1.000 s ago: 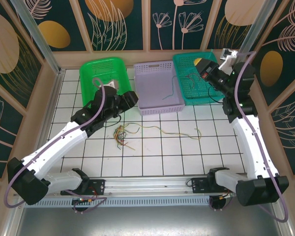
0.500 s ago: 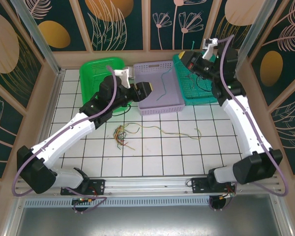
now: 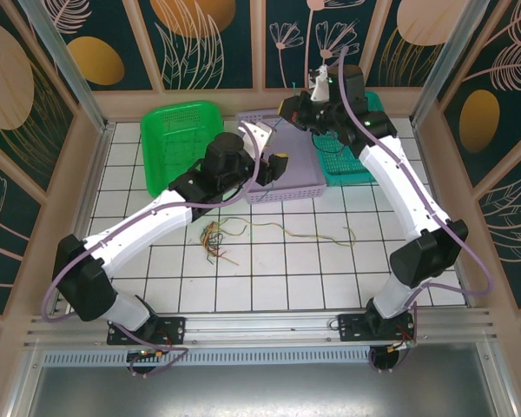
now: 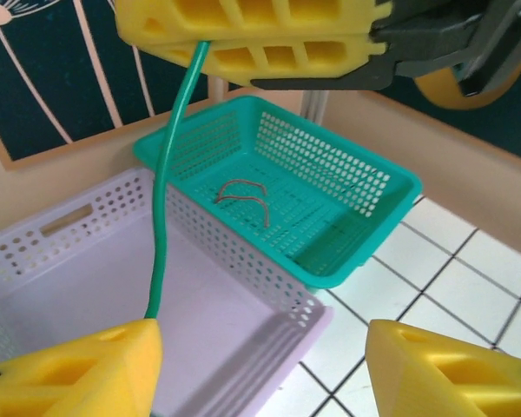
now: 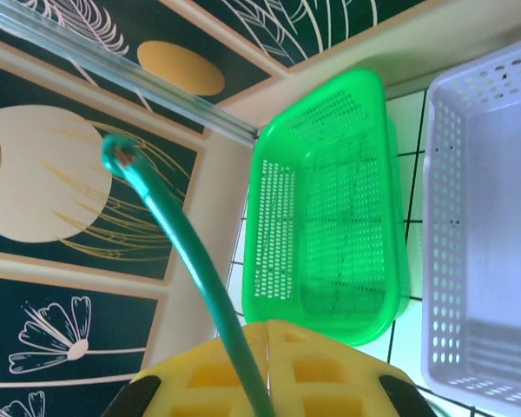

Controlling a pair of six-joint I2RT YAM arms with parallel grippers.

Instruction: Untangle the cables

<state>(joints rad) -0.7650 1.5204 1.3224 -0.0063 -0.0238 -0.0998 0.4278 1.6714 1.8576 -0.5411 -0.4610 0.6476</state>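
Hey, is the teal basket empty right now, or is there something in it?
Not empty. In the left wrist view, thin reddish cables lie curved on the floor of the teal basket.

You have no text, label, brand, number or sign that can be read in any of these views. The wall panels (image 3: 200,43) at twelve o'clock carry painted leaves, flowers and gold ovals, not lettering.
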